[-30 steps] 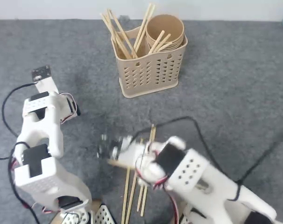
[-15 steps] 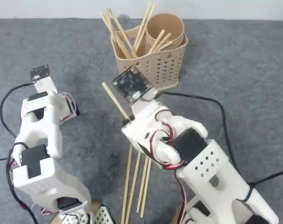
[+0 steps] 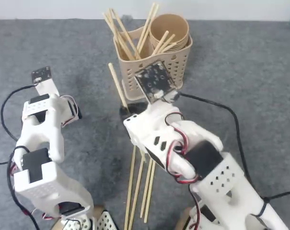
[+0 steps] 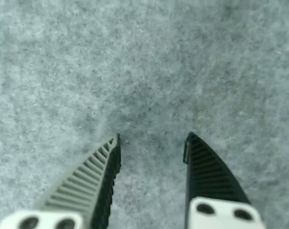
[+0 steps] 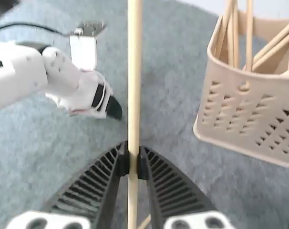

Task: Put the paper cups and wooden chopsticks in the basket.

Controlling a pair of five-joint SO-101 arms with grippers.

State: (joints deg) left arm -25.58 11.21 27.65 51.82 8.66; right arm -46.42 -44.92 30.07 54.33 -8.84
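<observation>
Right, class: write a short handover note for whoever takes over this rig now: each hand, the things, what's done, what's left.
Right hand: shut on one wooden chopstick, beside the basket.
Left hand: open, empty, over bare carpet.
Done: paper cups and several chopsticks stand in the basket.
Left: drop the held one in, then collect the loose chopsticks on the carpet.

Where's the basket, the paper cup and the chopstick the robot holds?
basket [image 3: 181, 67]: high view, holed front wall.
paper cup [image 3: 171, 25]: high view, inner wall.
held chopstick [image 5: 134, 86]: right wrist view, middle of shaft.
</observation>
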